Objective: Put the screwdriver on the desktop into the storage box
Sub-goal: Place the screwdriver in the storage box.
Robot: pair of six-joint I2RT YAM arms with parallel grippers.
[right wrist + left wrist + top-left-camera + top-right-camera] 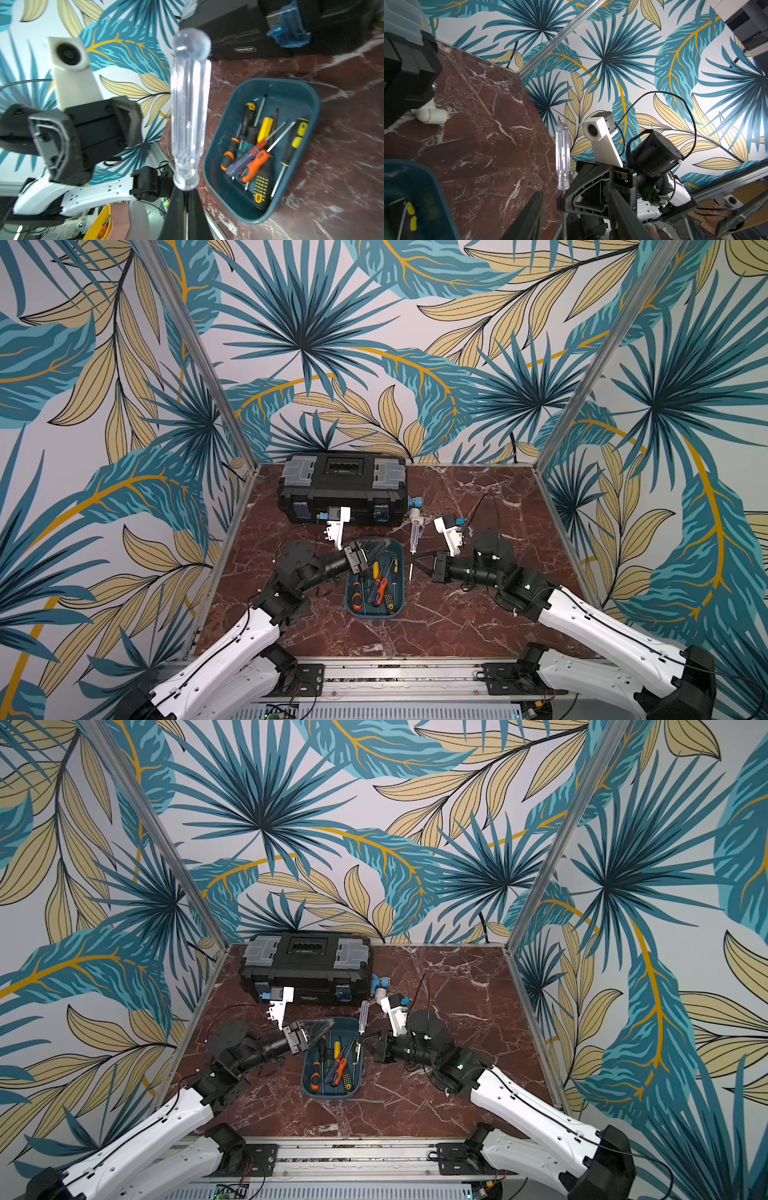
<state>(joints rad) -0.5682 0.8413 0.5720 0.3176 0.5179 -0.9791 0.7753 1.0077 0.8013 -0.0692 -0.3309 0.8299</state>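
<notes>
A screwdriver [414, 534] [363, 1016] with a clear handle hangs upright just right of the storage box [400, 589] [306, 1081], off the desktop [478, 497]. My right gripper [417, 562] [185, 192] is shut on its thin metal shaft just below the handle [189, 116]. My left gripper [382, 547] [575, 192] stands open over the box's far end with nothing between its fingers. In the left wrist view the clear handle [562, 158] rises beyond them. The teal box [212, 166] holds several other screwdrivers [376, 585].
A black toolbox [343, 489] with grey lid compartments stands at the back, close behind the teal box. A white pipe fitting with a blue valve [414, 506] lies at its right end. Aluminium rails edge the tabletop.
</notes>
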